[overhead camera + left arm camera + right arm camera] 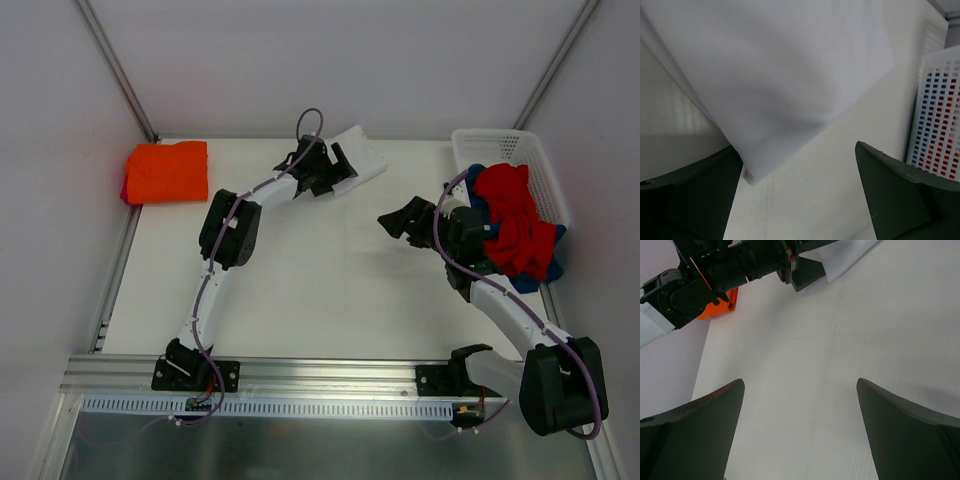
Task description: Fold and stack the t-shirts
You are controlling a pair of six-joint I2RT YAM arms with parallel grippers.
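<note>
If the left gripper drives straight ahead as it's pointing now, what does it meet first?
Most likely the folded white cloth t-shirt, just ahead of the left gripper's open jaws. The white perforated plastic basket stands off to one side; depth is unclear.

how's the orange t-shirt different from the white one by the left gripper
The orange t-shirt lies in the far left corner; the white t-shirt lies mid-table at the far edge, right at the open left gripper. A red edge peeks from under the orange one; none shows under the white one. Both are folded flat, outside the basket.
</note>
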